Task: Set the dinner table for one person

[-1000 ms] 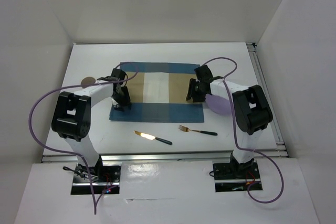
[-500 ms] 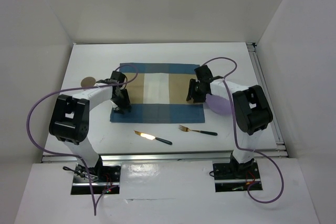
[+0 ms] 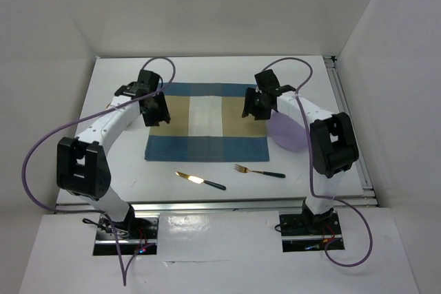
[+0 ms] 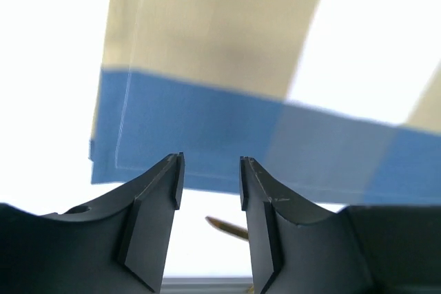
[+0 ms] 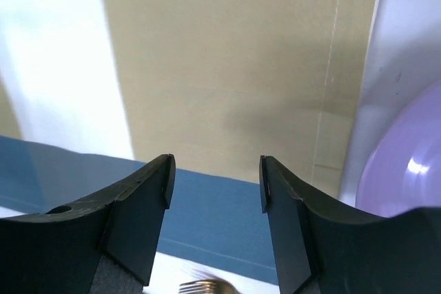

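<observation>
Two arms had swung toward the upper frame since a second earlier. The left end effector (image 3: 155, 109), fingers slightly parted and empty, hung over the upper-left corner of the blue-and-tan checked cloth placemat (image 3: 207, 129). The right end effector (image 3: 256, 105), spread and empty, hung over its upper-right edge. The large white rectangular worktop (image 3: 124, 156) filled mid-frame, with the placemat unmoved at its centre.

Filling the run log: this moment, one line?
left hand open | right hand open | placemat flat | knife, fork on table
</observation>
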